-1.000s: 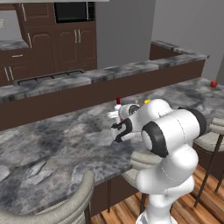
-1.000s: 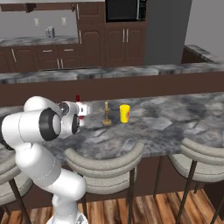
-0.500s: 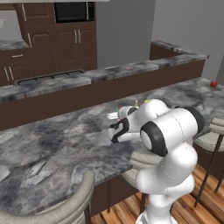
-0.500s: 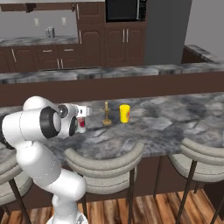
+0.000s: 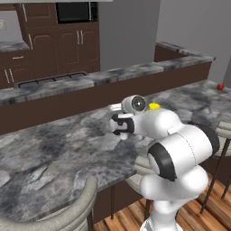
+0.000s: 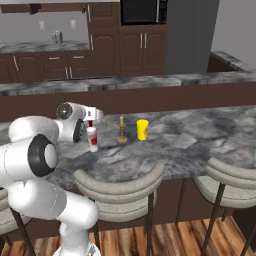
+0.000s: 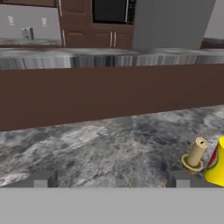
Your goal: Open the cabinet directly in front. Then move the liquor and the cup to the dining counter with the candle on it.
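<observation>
Slim red-labelled liquor [image 6: 92, 138] upright on marbled dining counter [image 6: 200, 135], brass candle [image 6: 121, 131], yellow cup [image 6: 142, 129], fingers [image 7: 109, 178] spread wide, empty

My left base view sits behind the arm, looking forward and down across the desk [image 5: 67, 149] toward the far kitchen wall, while my right base view covers that same desk [image 6: 200, 135] from the other side, with the cup [image 6: 142, 129] and candle [image 6: 121, 131] near its middle. My hand view sits low and close over the desk [image 7: 109, 144], facing the far wall, with the candle [image 7: 195, 155] and cup [image 7: 217, 164] at its right edge.
</observation>
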